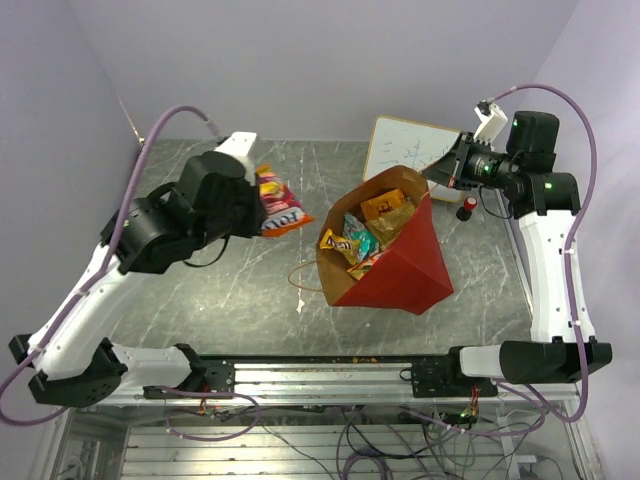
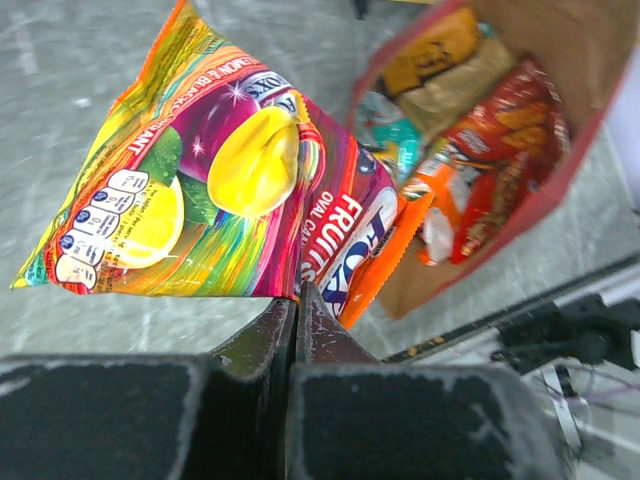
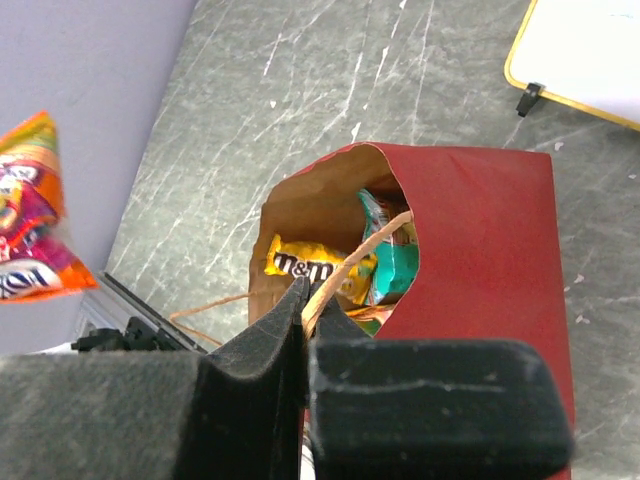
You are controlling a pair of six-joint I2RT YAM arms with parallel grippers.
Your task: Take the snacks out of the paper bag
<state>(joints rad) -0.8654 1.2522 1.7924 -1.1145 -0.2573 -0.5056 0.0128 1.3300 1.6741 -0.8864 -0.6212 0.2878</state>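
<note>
Pale lilac walls close in a grey, white-veined table (image 1: 220, 290). Right of its middle lies the paper bag (image 1: 405, 265), red outside and brown kraft inside, with its gaping mouth turned toward the left edge. The right gripper (image 3: 303, 300) is clenched on a thin cord handle (image 3: 370, 243) at the bag's far rim, the cord pinched between its pressed-together fingers. A second cord handle (image 1: 300, 282) loops on the table just at the bag's mouth.

Several snacks sit inside the bag. A yellow pack (image 3: 312, 265) shows "m&m's" in brown letters, and a teal packet (image 3: 395, 265) touches it. Deeper in are a red chip bag (image 2: 505, 135), a tan-brown chip bag (image 2: 470, 85) and a yellow-orange pack (image 2: 435, 50); their print is too blurred to read.

The left gripper (image 2: 297, 300) grasps a long side of a fruit-candy packet (image 2: 230, 190), held outside the bag, left of its mouth and nearer the far edge. The packet reads "FOX'S", "FRUITS" and "OVAL CA…", beside a printed lemon, green leaves and a row of small nutrition discs.

A whiteboard (image 1: 405, 145) lies at the far right corner, its faint handwriting illegible. A red-capped marker (image 1: 467, 208) stands by the board's near right corner.
</note>
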